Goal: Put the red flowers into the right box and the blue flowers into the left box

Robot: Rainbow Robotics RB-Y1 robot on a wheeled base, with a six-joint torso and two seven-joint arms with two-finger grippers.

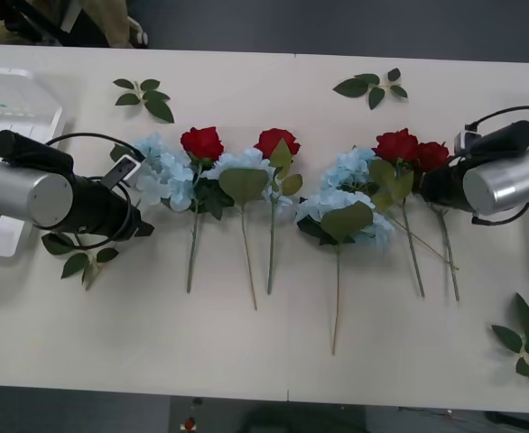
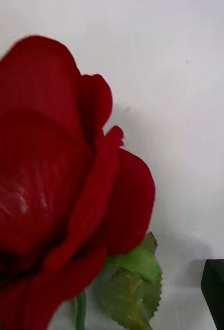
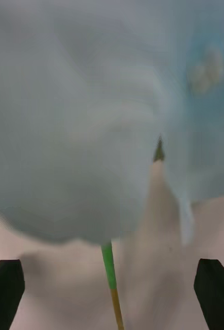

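left gripper (image 3: 112, 294) spread wide right over the leftmost blue hydrangea (image 1: 161, 171). right gripper (image 1: 427, 185) up against the rightmost red rose (image 1: 430, 155), its fingers wide open. ribbed left box (image 1: 12, 104) at the table's (image 1: 246, 343) far left corner.

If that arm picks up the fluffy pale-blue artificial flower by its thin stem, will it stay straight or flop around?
Probably floppy: the pale-blue artificial flower carries a big fluffy head on a thin stem, so it would likely droop head-down. It looks light, being fabric petals. The open left gripper straddles that stem just below the head, and a grip there should limit swinging.
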